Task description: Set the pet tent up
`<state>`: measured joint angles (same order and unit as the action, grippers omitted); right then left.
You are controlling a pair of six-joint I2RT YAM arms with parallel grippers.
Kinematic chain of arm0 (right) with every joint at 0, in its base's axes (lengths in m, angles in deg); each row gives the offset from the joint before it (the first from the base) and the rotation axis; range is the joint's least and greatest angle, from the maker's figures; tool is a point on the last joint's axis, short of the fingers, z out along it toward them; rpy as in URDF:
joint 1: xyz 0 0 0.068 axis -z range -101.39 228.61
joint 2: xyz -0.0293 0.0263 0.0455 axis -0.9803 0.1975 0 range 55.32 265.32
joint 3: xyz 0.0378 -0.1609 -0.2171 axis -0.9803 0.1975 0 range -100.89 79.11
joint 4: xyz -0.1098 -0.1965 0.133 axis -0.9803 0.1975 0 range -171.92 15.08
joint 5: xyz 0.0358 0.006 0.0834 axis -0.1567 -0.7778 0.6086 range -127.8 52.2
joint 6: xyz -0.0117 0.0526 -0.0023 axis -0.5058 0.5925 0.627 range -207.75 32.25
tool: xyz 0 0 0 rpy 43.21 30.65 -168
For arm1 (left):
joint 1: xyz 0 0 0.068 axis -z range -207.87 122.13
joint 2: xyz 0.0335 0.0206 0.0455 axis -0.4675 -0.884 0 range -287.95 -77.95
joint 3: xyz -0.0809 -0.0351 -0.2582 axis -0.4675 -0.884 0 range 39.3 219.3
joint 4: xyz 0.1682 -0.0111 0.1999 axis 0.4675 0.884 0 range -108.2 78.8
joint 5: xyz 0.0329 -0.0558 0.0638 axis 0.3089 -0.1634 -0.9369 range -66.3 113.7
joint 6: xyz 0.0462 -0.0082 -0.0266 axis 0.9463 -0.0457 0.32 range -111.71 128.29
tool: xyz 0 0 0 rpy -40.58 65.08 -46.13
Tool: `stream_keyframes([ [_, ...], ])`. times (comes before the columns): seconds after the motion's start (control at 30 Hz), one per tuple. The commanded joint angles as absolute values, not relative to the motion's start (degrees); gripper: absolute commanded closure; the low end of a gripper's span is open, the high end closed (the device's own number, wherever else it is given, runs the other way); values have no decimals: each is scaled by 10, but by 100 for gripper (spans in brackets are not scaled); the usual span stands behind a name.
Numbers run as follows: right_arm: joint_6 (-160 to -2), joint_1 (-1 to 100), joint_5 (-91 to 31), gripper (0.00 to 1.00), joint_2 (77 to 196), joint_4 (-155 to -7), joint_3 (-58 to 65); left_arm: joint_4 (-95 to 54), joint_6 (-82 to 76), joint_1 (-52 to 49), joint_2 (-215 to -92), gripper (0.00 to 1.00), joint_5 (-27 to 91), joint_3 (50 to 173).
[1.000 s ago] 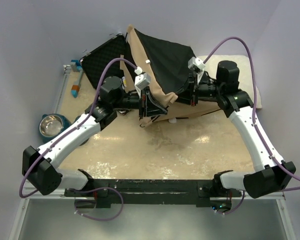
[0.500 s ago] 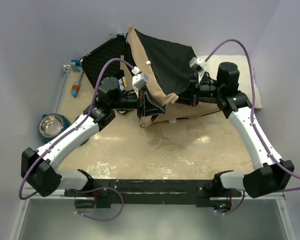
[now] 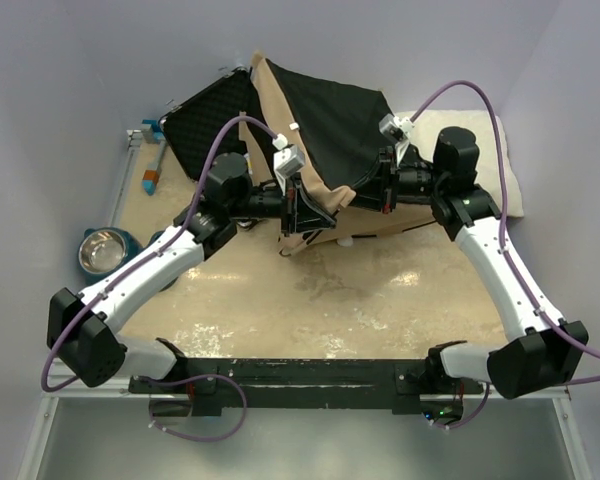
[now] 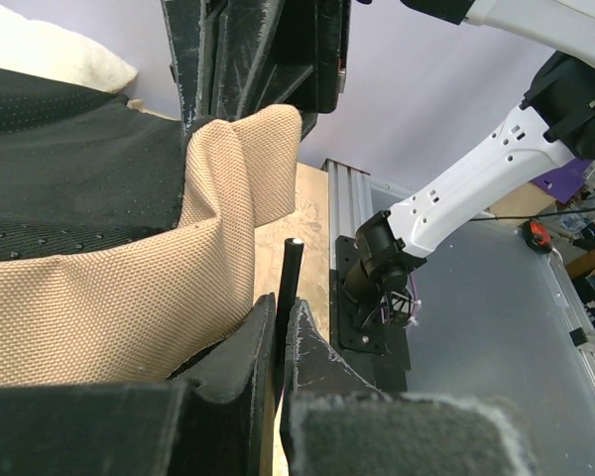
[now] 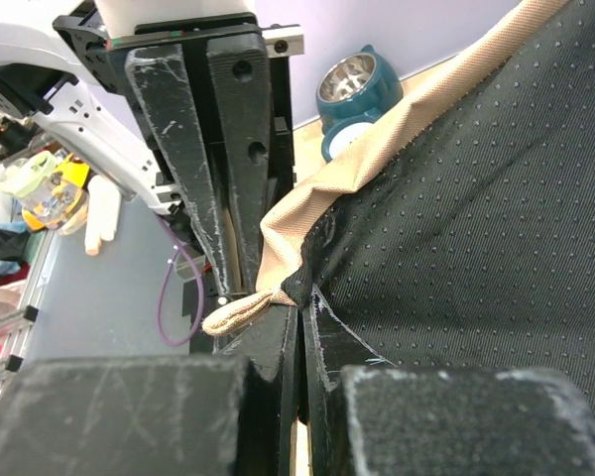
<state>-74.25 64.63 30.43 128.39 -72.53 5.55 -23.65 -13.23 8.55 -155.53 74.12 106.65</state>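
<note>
The table (image 3: 360, 300) has a sandy, speckled top. The pet tent (image 3: 330, 120) sits at the back in the middle, with its bottom edge down on the table. A black case (image 3: 202, 118) lies behind it on the left. Near the left edge there is a blue bowl (image 3: 102, 250) with a shiny inside. Farther back on that side lies a little blue and orange tool (image 3: 153, 168). A white pillow (image 3: 510, 185) lies at the back right, just beside the tent.

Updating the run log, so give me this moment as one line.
left gripper: shut on tent pole | right gripper: shut on tan fabric corner | pet tent: tilted, black floor panel facing up
</note>
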Motion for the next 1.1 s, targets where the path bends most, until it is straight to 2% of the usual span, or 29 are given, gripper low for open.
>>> stream_keyframes([
  [0.0,-743,645,315,100,1241,-760,50,-129,-146,78,-1584,100,702,1063],
  [1.07,-909,611,262,100,1229,-639,69,-163,-186,79,-1601,100,722,1082],
])
